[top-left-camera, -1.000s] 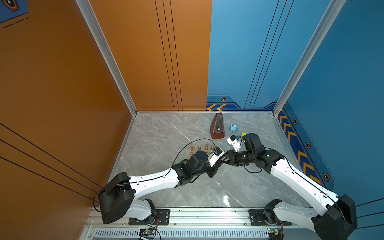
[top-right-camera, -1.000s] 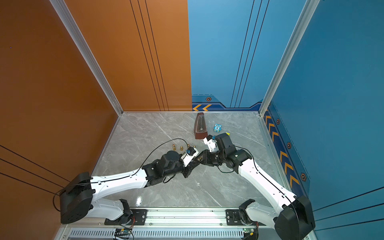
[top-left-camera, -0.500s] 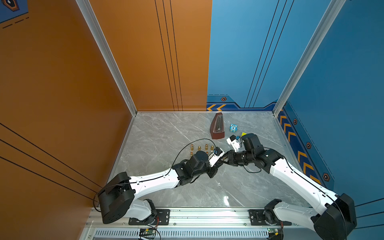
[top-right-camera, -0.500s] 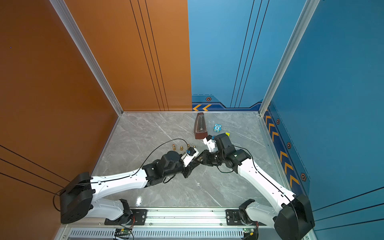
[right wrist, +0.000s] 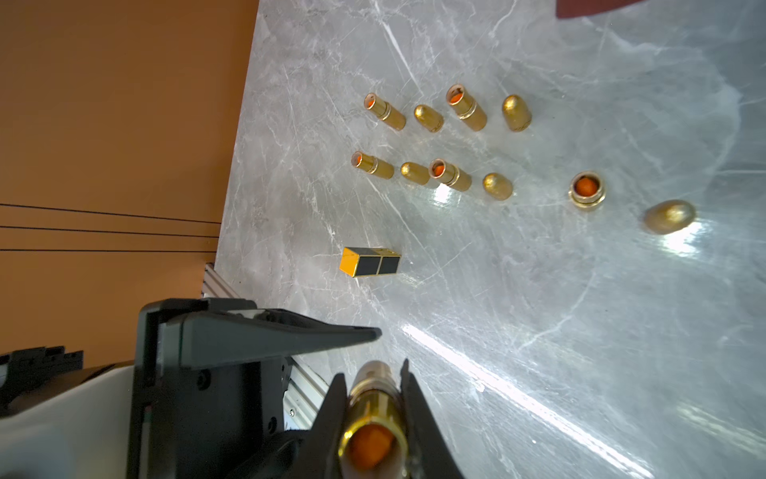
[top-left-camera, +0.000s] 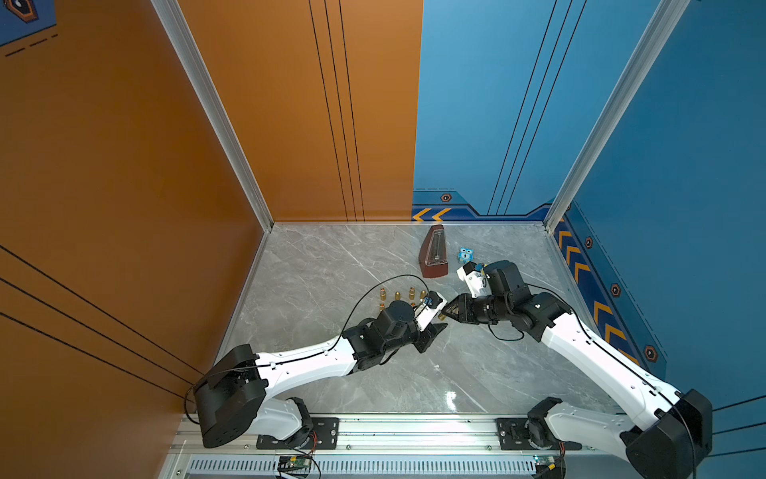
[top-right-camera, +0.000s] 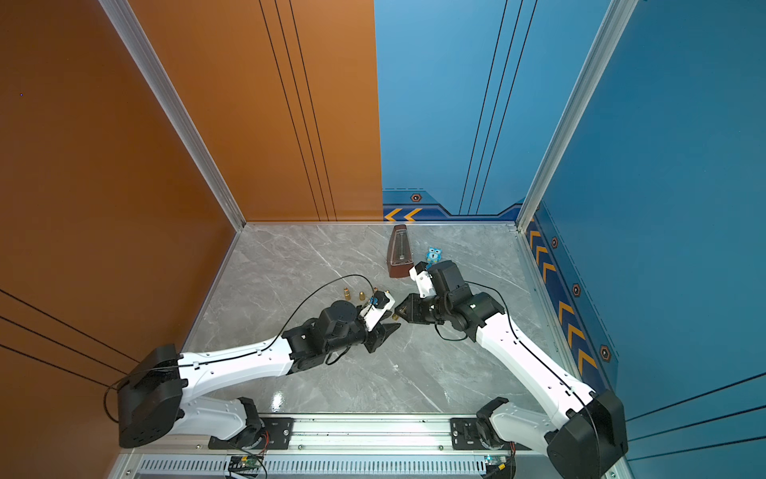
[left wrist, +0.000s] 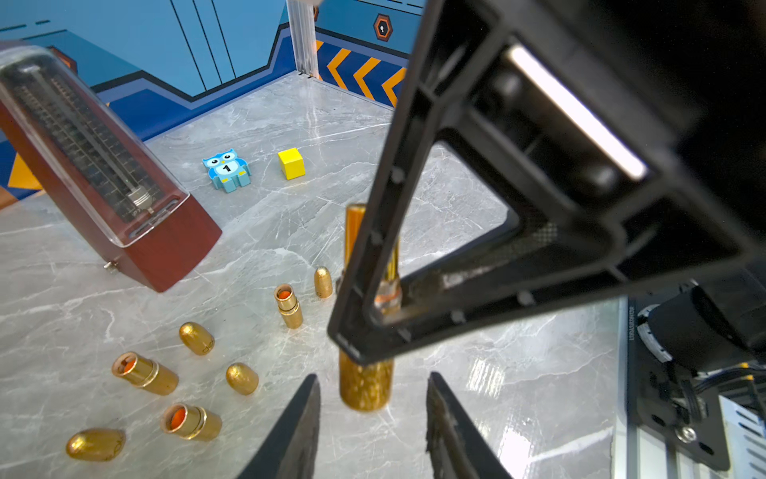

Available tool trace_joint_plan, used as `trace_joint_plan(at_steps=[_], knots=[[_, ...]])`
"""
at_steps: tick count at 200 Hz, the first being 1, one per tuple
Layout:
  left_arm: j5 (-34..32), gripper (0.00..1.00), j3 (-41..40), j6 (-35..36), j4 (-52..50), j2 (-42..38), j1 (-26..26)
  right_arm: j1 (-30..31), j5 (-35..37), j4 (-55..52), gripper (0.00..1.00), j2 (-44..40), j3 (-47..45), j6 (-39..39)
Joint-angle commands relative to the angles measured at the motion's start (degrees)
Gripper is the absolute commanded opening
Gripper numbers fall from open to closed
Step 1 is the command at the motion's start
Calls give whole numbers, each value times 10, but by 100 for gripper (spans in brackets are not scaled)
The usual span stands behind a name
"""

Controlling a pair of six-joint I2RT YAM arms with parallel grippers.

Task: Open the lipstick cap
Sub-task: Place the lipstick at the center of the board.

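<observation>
Gripping the lipstick (right wrist: 373,400) near the metronome (top-left-camera: 433,253), your right tool (right wrist: 373,369) is clenched around it; your left tool (left wrist: 373,376) gapes around the glittery cap (left wrist: 364,387). Likely light, rigid, slick: pinch the cap's middle.

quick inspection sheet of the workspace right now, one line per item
surface: grey marble tabletop, glare patches, no spills seen
job's things: gold lipstick in the grip, orange showing at one end; five open tubes and five loose caps on the table; black-and-gold lipstick lying on its side
clutter: metronome, owl block, yellow cube
grippers: right gripper shut on the gold lipstick; left gripper open, fingers either side of its glitter end, not touching
cables: black cable arching above the left arm, over the tubes
surroundings: orange wall, blue wall, mounting rail at the front
</observation>
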Motion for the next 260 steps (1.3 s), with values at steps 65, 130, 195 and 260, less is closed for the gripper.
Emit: trace_joint_plan(at_steps=[65, 130, 195, 260], knots=[[-54, 93, -76, -37, -6, -66, 43, -14, 306, -32, 21, 56, 2, -54], [-41, 99, -102, -62, -7, -74, 81, -37, 390, 84, 20, 137, -48, -47], [-33, 99, -102, -72, -9, -55, 106, -40, 432, 171, 20, 214, -73, -53], [-25, 99, -100, -73, -9, -51, 114, -49, 444, 202, 20, 250, -83, -39]])
